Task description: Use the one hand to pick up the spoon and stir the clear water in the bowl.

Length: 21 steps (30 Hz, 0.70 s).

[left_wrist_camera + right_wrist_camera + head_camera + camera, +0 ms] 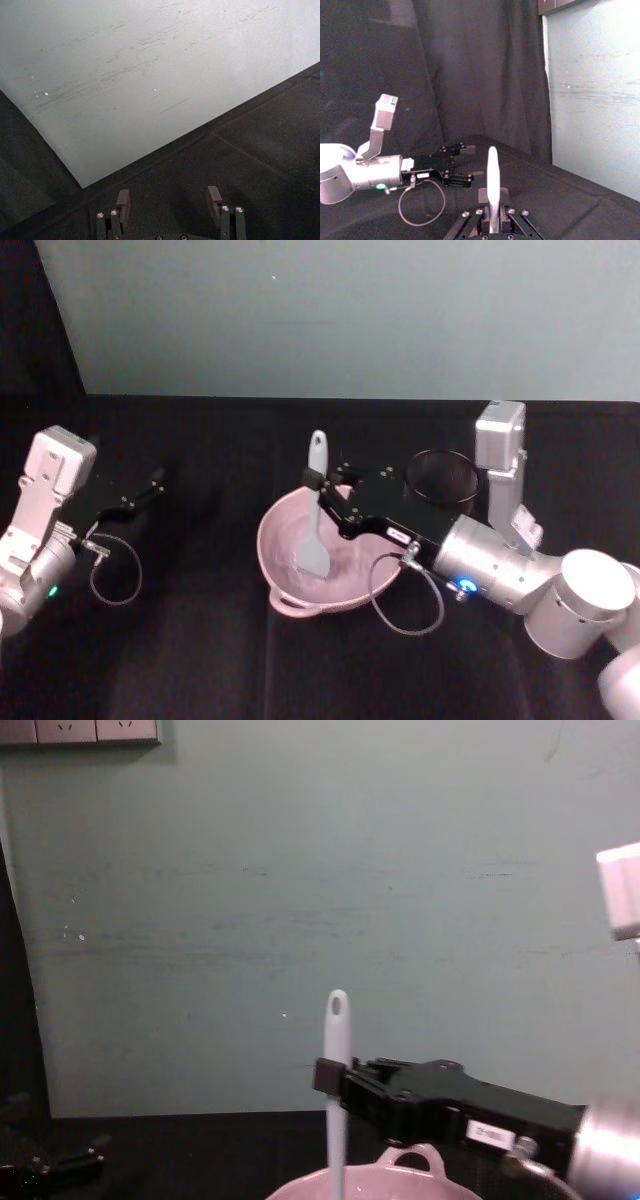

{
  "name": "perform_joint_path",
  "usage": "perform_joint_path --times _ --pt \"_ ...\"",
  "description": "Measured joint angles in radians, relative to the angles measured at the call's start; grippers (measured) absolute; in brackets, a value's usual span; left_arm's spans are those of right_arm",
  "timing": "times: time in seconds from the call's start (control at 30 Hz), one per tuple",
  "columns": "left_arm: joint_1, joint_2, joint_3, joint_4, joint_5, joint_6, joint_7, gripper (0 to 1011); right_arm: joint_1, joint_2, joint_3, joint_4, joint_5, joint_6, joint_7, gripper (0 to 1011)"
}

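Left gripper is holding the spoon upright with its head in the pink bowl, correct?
Not the left. The head view shows the right gripper holding the spoon upright with its head in the pink bowl; the left gripper sits open, off to the side.

One long white plastic spoon (316, 515) with a wide flat head shows at the centre of the head view. One pale pink glossy bowl (263, 540) with two small loop handles (293, 608) sits just below centre. One black wire-mesh cylindrical cup (440, 480) is right of centre. There are two black boxy robot grippers on silver cylindrical wrists: the left gripper (150, 485) at middle left, the right gripper (320, 483) at centre. Two thin grey cable loops show, the left loop (115, 575) and the right loop (405, 608). One black tabletop (200, 660) carries the things.
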Motion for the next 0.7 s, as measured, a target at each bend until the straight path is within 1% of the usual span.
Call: perform_joint_path --times 0.1,0.17,0.2,0.23,0.3,0.33,0.4,0.43,0.53,0.6,0.7 --pt "0.000 0.000 0.000 0.000 0.000 0.000 0.000 1011 0.034 -0.036 -0.013 0.054 -0.005 -0.021 -0.009 117" --pt "0.000 0.000 0.000 0.000 0.000 0.000 0.000 1011 0.049 -0.053 -0.014 0.083 -0.014 -0.040 -0.019 117" --pt "0.000 0.000 0.000 0.000 0.000 0.000 0.000 1011 0.063 -0.069 -0.015 0.111 -0.026 -0.062 -0.032 117" --pt "0.000 0.000 0.000 0.000 0.000 0.000 0.000 1011 0.070 -0.075 -0.014 0.123 -0.032 -0.071 -0.038 117" --pt "0.000 0.000 0.000 0.000 0.000 0.000 0.000 1011 0.084 -0.089 -0.011 0.150 -0.048 -0.094 -0.053 117" --pt "0.000 0.000 0.000 0.000 0.000 0.000 0.000 1011 0.093 -0.098 -0.006 0.171 -0.064 -0.115 -0.068 117" --pt "0.000 0.000 0.000 0.000 0.000 0.000 0.000 1011 0.103 -0.106 0.001 0.194 -0.084 -0.139 -0.085 117" --pt "0.000 0.000 0.000 0.000 0.000 0.000 0.000 1011 0.110 -0.110 0.010 0.209 -0.101 -0.158 -0.101 117" --pt "0.000 0.000 0.000 0.000 0.000 0.000 0.000 1011 0.116 -0.109 0.021 0.222 -0.117 -0.172 -0.117 117" --pt "0.000 0.000 0.000 0.000 0.000 0.000 0.000 1011 0.116 -0.099 0.034 0.221 -0.128 -0.174 -0.127 117" --pt "0.000 0.000 0.000 0.000 0.000 0.000 0.000 1011 0.099 -0.073 0.053 0.187 -0.131 -0.159 -0.129 117"
